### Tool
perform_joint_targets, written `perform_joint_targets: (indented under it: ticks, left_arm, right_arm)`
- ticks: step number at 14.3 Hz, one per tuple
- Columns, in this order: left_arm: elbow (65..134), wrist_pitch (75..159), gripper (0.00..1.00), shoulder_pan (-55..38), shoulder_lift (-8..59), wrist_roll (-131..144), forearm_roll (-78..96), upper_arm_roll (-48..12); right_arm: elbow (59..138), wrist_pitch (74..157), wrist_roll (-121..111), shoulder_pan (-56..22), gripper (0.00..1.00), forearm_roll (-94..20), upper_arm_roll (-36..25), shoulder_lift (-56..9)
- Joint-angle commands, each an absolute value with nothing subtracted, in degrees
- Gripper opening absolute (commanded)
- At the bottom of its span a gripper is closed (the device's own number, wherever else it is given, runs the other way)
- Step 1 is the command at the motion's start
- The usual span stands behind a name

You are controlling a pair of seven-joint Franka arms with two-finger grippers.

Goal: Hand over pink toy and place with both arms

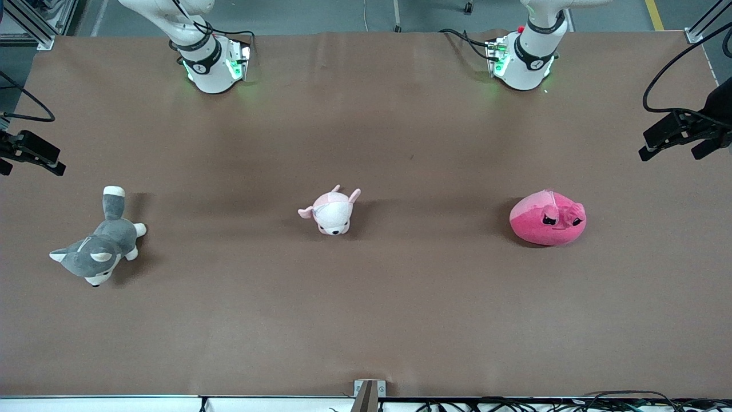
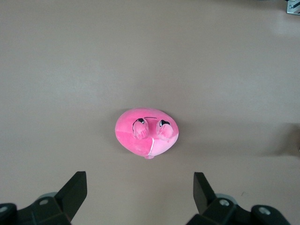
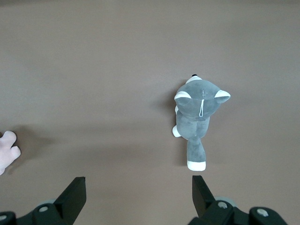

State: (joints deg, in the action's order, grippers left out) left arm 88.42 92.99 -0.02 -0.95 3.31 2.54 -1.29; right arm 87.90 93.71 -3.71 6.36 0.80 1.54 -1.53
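The pink toy (image 1: 547,218), a round hot-pink plush blob with a lighter patch and dark eyes, lies on the brown table toward the left arm's end. It also shows in the left wrist view (image 2: 136,138). My left gripper (image 2: 139,175) is open and empty, high over the table, apart from the toy. My right gripper (image 3: 138,178) is open and empty, high over the table near the grey husky. The arms' bases show in the front view, the left arm (image 1: 529,51) and the right arm (image 1: 206,57); both grippers are at the edges of that view.
A small pale pink-and-white plush animal (image 1: 333,213) lies mid-table; its edge shows in the right wrist view (image 3: 5,154). A grey-and-white plush husky (image 1: 98,245) (image 3: 199,110) lies toward the right arm's end. My black grippers (image 1: 680,134) (image 1: 28,151) overhang both table ends.
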Motion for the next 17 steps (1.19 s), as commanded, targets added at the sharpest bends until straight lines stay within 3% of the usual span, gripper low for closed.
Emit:
perform_joint_targets:
  ticks: [1,7,13,17]
  left_arm:
    - [88.0,91.8,1.00,0.2,-1.1,2.2,2.6,-1.2]
    - [88.2,91.8,1.00,1.1,-0.5,2.3,2.9,-1.2]
    - [91.7,91.1,1.00,1.3,9.1,3.5,2.9,-1.4]
    - [94.5,97.0,1.00,1.3,16.0,3.5,2.7,-1.4]
  right_arm:
    - [88.9,93.6,-3.3,6.3,1.00,1.1,1.4,-0.4]
    - [89.1,94.1,-3.2,6.8,1.00,0.7,1.4,-0.4]
    - [89.3,94.0,-3.3,6.8,1.00,0.8,1.6,-0.1]
    - [89.2,94.0,-3.3,6.2,1.00,1.2,2.0,1.0]
